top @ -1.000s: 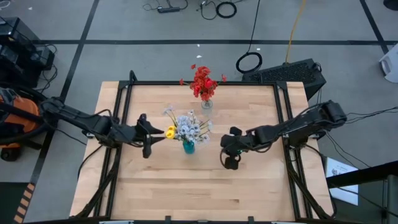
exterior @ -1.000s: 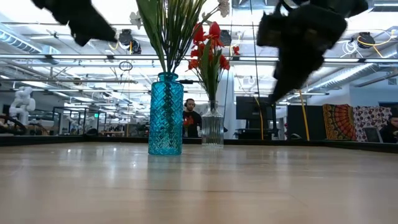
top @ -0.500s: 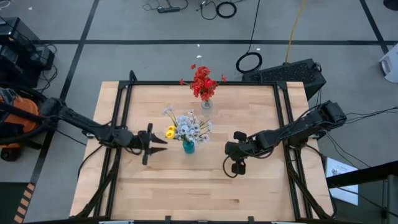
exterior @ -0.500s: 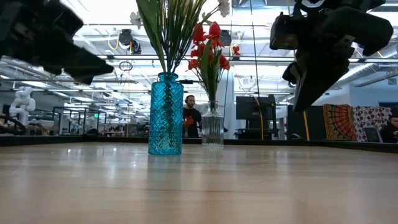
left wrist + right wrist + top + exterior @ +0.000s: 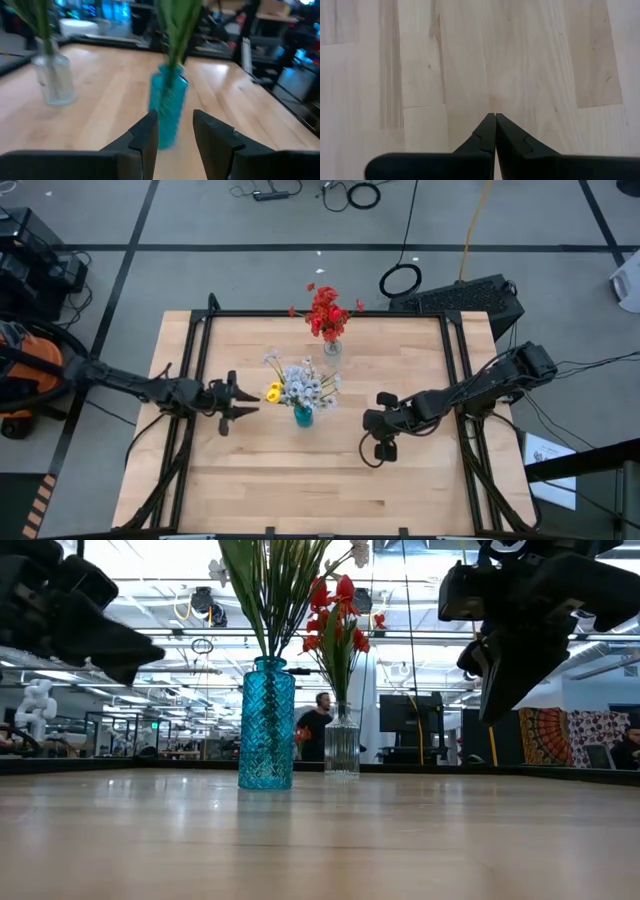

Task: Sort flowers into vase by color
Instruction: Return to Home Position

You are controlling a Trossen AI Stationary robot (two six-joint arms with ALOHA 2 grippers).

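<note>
A blue vase (image 5: 303, 416) stands mid-table holding white flowers (image 5: 306, 383) and one yellow flower (image 5: 273, 391). Behind it, near the far edge, a clear vase (image 5: 332, 347) holds the red flowers (image 5: 326, 312). My left gripper (image 5: 250, 404) hovers left of the blue vase (image 5: 167, 107), pointing almost level at it. Its fingers (image 5: 146, 137) are open with nothing between them. My right gripper (image 5: 378, 455) hangs right of the blue vase, slanting down over bare wood. Its fingers (image 5: 487, 132) are shut on nothing.
A black frame (image 5: 330, 313) runs along the table's left, far and right edges. Bare wood (image 5: 320, 490) lies in front of the vases toward the near edge. In the low view a person (image 5: 320, 725) stands in the room behind the table.
My left gripper has sunk and drawn back toward the table's left edge, away from the yellow flower. It has tipped from slanting down to almost level. My right gripper has shifted a little toward the right and near edges.
</note>
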